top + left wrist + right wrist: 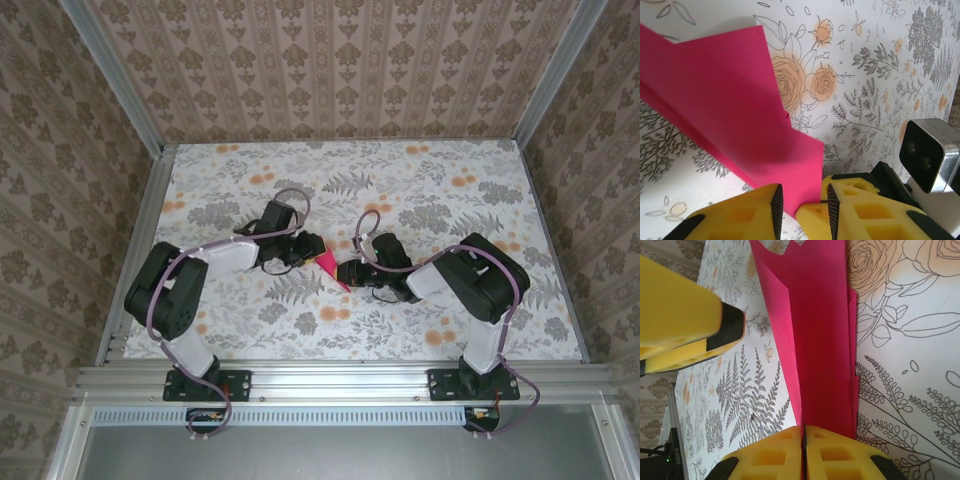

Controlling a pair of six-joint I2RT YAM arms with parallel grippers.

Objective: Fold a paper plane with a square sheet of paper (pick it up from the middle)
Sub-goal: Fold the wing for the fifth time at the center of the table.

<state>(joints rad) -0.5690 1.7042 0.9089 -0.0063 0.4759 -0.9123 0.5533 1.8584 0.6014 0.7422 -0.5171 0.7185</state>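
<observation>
Right pincer (804, 434) grips the presumably flimsy, crease-prone paper sheet (822, 340), best held along its fold; left pincer (804, 197) stands open.

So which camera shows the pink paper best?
The left wrist view: the folded pink paper spreads wide, edges and fold plain. The right wrist view shows its layers lengthwise, pinched in the right gripper. From above it is a sliver.

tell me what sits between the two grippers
The folded pink paper, seen in the top view between the left gripper and right gripper.
</observation>
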